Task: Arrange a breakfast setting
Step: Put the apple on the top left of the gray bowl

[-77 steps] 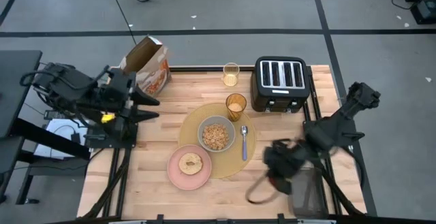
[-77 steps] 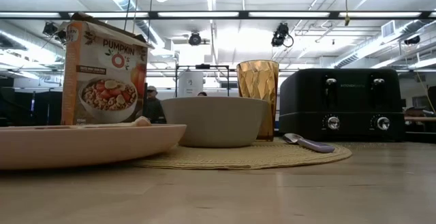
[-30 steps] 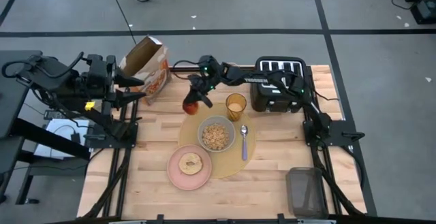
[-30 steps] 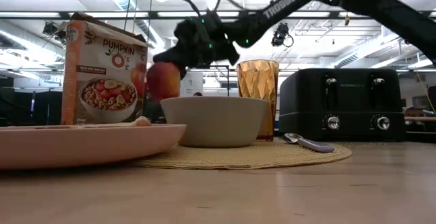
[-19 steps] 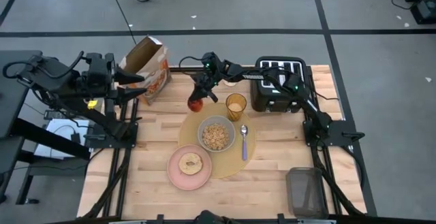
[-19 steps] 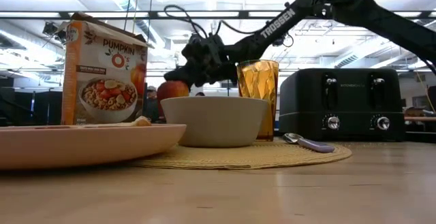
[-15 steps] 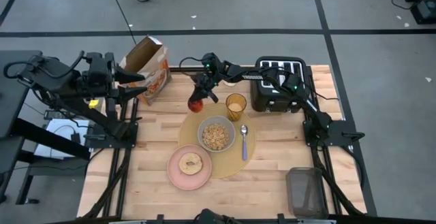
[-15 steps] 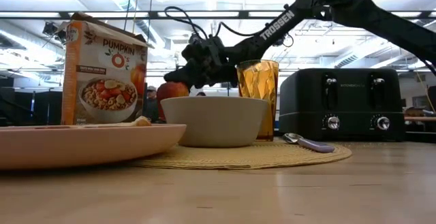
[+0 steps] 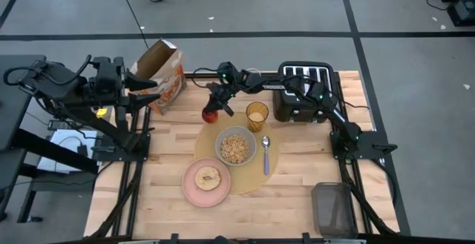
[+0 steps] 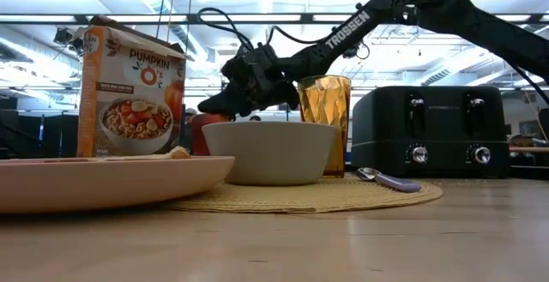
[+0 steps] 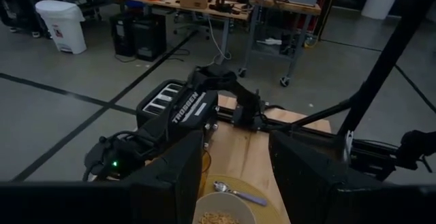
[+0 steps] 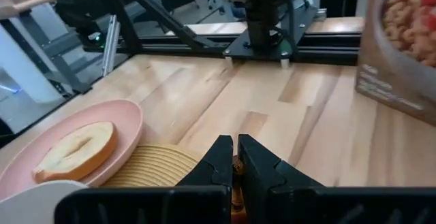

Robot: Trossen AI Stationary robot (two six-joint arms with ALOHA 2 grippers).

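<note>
A round tan placemat (image 9: 249, 176) holds a grey bowl (image 9: 236, 147) of cereal, an amber tumbler (image 9: 257, 115) and a blue-handled spoon (image 9: 266, 156). A pink plate (image 9: 194, 192) with a bagel half (image 9: 207, 177) overlaps its near left edge. My right gripper (image 9: 215, 103) reaches over from the right and is shut on a red apple (image 9: 209, 116) just past the placemat's far left edge. In the low view the apple (image 10: 204, 130) shows behind the bowl (image 10: 273, 152), its underside hidden. My left gripper (image 9: 152, 96) waits open at the table's left edge. My right gripper pinches the top of the apple (image 12: 236, 167) between its two fingertips, which stand almost together. The fingers (image 10: 225, 104) come slanting down from the table's far right. The apple sits below them; the bowl hides whether its underside is on the table.
A black toaster (image 9: 304, 92) stands at the far right under my right arm. An orange cereal box (image 9: 159, 73) stands at the far left, and a clear glass (image 9: 251, 81) at the far edge. A dark tray (image 9: 335, 208) lies at the near right corner.
My right gripper has gone down with the apple, which hung clear above the bowl's rim a second ago and now sits low behind the bowl, beside the placemat's far left edge. The gripper stays shut on it.
</note>
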